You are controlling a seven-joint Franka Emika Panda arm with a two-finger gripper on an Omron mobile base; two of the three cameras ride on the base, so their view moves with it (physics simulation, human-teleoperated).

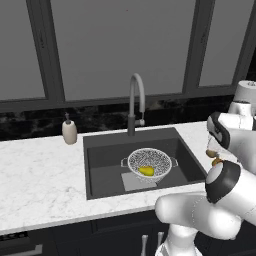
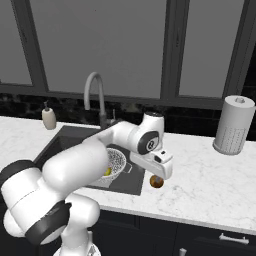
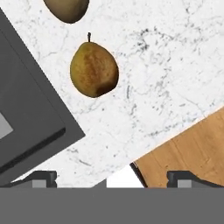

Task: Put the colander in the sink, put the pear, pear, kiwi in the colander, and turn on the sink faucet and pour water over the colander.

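Observation:
The white mesh colander [image 1: 150, 162] stands in the dark sink [image 1: 100, 160], and one yellow pear [image 1: 146, 171] lies inside it. A second golden-brown pear [image 3: 94, 69] with a short stem lies on the marble counter just right of the sink. The dull-brown kiwi [image 3: 66, 8] lies close beside it. My gripper [image 3: 113, 178] hangs above the counter short of this pear, open, with nothing between its fingertips [image 3: 41, 178]. From the right base view the gripper [image 2: 158, 175] is not yet over the pear [image 2: 157, 183]. The grey gooseneck sink faucet [image 1: 136, 97] rises behind the basin.
A beige soap dispenser [image 1: 69, 131] stands at the back left of the sink. On the counter to the far right is a paper towel roll [image 2: 233, 125]. The counter's front edge and wooden floor [image 3: 188, 148] lie close to the hand.

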